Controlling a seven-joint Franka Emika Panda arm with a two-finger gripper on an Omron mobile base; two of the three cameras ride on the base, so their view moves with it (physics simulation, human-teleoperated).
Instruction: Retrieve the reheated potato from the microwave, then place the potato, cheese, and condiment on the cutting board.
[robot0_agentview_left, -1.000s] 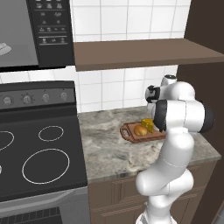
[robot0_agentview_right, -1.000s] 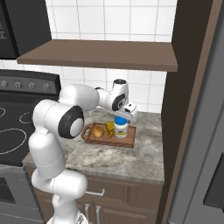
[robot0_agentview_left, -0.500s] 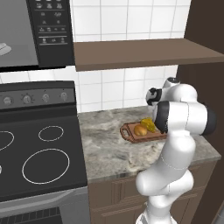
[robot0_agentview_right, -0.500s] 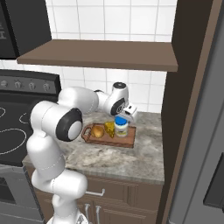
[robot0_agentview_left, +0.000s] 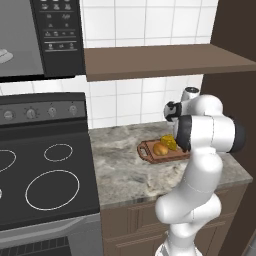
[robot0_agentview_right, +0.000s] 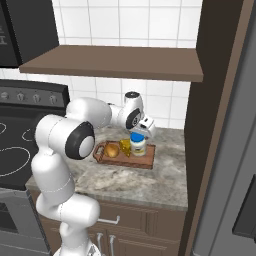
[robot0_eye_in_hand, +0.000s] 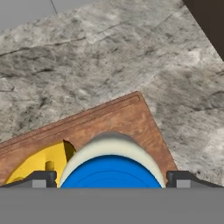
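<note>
- The microwave (robot0_agentview_left: 40, 37) hung over the stove (robot0_agentview_left: 42, 165), its door open.
- The granite counter (robot0_agentview_right: 145, 180) carried the cutting board (robot0_agentview_right: 145, 162) near its back edge, handle loop toward the stove.
- The gripper (robot0_agentview_right: 143, 127) hovered just above the condiment (robot0_agentview_right: 138, 144), jaws spread wide to either side of the blue lid, holding nothing.
- The condiment stood upright at the board's end away from the handle.
- The cheese (robot0_agentview_right: 125, 147) lay mid-board, just beside the jar.
- The potato (robot0_agentview_right: 111, 150) sat at the handle end.
</note>
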